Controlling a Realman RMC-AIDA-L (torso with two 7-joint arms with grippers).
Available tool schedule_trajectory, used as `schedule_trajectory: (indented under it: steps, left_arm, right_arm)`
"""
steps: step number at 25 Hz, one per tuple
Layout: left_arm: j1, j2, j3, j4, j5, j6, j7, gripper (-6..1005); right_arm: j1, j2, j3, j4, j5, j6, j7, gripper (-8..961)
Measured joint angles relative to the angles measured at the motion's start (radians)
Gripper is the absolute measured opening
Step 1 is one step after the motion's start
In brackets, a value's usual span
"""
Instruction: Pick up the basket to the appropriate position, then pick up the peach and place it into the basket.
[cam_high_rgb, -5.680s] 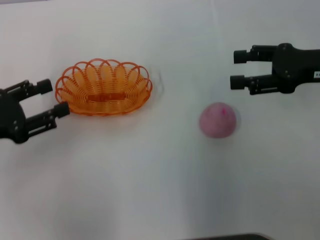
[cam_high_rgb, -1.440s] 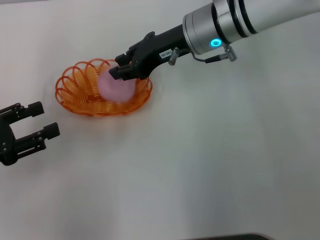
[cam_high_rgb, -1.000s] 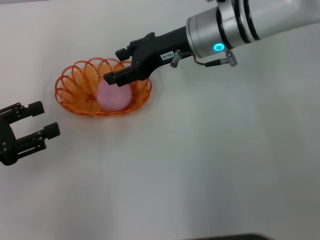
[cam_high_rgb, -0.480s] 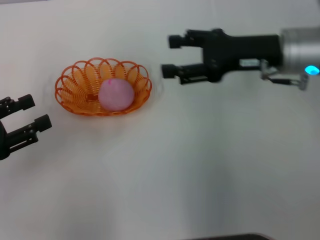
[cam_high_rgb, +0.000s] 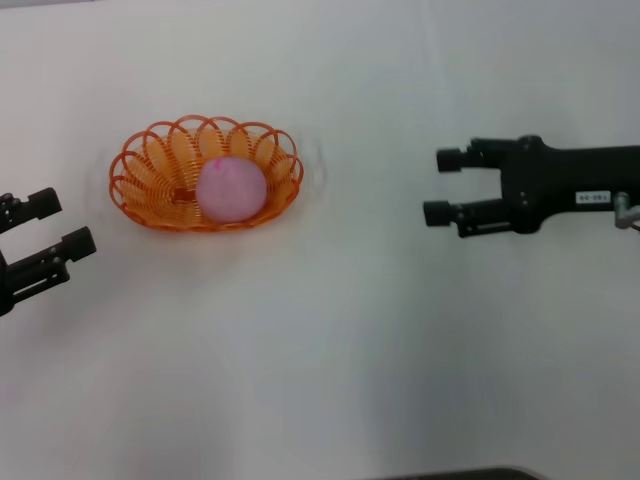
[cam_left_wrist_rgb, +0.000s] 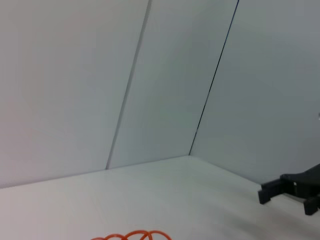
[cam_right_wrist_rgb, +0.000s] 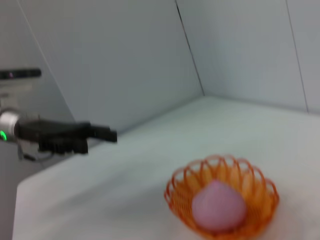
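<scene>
with the peach (cam_high_rgb: 231, 190) in the basket (cam_high_rgb: 150, 203), right gripper (cam_high_rgb: 440, 186) level, jaws released, left gripper (cam_high_rgb: 58, 222) likewise.

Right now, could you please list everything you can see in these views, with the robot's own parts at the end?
basket: one, orange openwork with a scalloped rim, on the table toward the robot's left, holding the peach.
peach: one, soft pink with a small magenta fleck, resting inside the basket.
table: one, white, under everything.
walls: pale grey panels with dark seams, behind the table in the wrist views.
left gripper: one, black, fingers open, at the left edge of the head view, apart from the basket.
right gripper: one, black, fingers open and empty, over the table to the right of the basket, clear of it.
</scene>
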Motion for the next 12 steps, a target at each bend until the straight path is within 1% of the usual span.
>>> schedule_trajectory:
  steps: [3,6,12]
  left_arm:
    - [0.003,0.0,0.0,0.004,0.009,-0.003,0.0,703]
    - [0.004,0.0,0.001,0.008,0.028,-0.01,0.0,704]
    - [0.007,0.0,0.001,0.009,0.053,-0.023,0.001,704]
  right_arm:
    - [0.007,-0.016,0.005,-0.005,-0.059,-0.003,0.039,899]
    - [0.018,-0.023,0.006,-0.025,-0.106,-0.003,0.074,899]
    - [0.022,-0.008,0.008,-0.071,-0.138,-0.001,0.096,899]
